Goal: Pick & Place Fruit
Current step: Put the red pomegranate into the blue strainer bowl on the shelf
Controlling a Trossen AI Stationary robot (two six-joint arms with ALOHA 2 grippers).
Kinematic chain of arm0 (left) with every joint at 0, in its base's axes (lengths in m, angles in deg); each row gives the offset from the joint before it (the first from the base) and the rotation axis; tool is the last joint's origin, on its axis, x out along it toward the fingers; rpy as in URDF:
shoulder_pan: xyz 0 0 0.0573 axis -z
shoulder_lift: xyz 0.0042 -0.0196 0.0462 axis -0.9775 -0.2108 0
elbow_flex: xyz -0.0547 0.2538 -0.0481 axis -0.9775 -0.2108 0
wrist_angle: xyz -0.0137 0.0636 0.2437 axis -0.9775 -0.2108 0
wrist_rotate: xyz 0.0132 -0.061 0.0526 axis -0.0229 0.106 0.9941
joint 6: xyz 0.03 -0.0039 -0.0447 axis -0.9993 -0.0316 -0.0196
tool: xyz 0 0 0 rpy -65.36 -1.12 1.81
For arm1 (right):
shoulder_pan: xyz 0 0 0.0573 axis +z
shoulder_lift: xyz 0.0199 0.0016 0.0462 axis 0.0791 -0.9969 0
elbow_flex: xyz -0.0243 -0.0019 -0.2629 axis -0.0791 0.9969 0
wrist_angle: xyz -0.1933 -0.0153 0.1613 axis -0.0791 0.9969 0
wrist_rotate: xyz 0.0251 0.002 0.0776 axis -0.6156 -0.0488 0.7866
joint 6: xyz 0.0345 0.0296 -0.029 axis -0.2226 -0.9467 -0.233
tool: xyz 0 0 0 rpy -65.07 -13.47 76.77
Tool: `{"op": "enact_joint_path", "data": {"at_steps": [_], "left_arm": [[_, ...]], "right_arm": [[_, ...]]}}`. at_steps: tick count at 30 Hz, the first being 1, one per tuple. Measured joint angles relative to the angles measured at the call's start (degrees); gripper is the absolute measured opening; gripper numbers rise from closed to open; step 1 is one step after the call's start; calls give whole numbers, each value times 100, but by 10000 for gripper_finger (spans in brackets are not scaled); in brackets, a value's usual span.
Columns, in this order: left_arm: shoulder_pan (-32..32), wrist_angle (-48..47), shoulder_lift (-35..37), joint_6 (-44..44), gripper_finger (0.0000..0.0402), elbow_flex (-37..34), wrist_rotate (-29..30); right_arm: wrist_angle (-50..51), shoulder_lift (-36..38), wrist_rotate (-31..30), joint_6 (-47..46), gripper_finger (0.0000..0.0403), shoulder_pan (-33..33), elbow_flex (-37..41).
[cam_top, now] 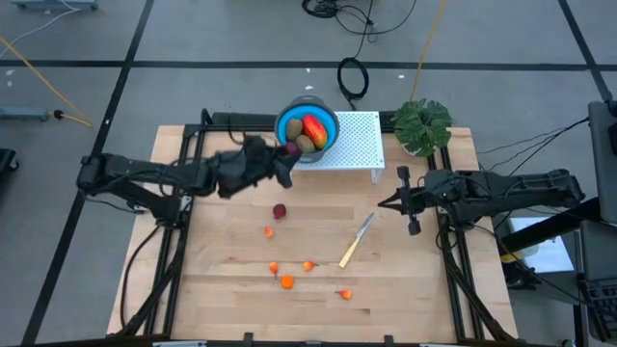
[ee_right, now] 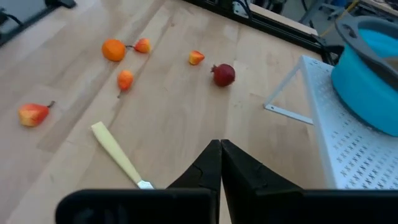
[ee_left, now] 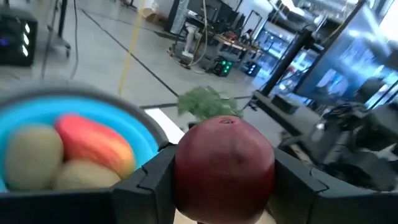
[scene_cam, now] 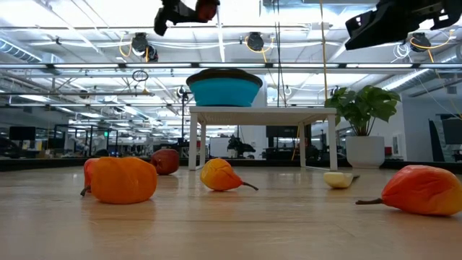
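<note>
Carrying a dark red round fruit (ee_left: pixel 224 167) clamped between our left gripper's (ee_left: pixel 224 171) jaws, we hang at the blue bowl's (cam_top: pixel 329 135) rim on the white stand (cam_top: pixel 359 145), well placed to drop it in. Orange pieces (cam_top: pixel 287 281) wait on the desk (cam_top: pixel 231 289); right gripper (ee_right: pixel 220 163) idles, jaws together.

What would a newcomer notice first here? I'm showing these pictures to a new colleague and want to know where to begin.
Probably the dark red fruit clamped in the left gripper, raised beside the blue bowl on the white perforated stand; the bowl already holds a red-yellow fruit and brown-green ones. Next, the loose pieces on the wooden table: another dark red fruit, small orange ones, and a yellow-handled knife. The right gripper waits shut at the table's right.
</note>
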Motion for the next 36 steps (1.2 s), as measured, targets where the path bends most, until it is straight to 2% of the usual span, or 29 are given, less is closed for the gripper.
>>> {"op": "enact_joint_path", "data": {"at_steps": [6,12,24,28,36], "left_arm": [[-683,-756,-118,-803,191,628,-525],[-1094,-1176,-689,-1672,191,1446,-830],[-1544,-2608,-2102,-2858,191,3131,-1019],[-1645,-2861,-2327,-2880,191,3390,-1147],[-1802,-3444,-2350,-2711,191,3410,-1147]], "right_arm": [[50,90,856,67,4,-825,0],[19,227,1411,88,4,-1520,-1],[10,846,1438,-351,4,-2324,0],[75,1115,1435,-452,4,-2413,6],[-36,1755,1426,-727,4,-2447,512]]}}
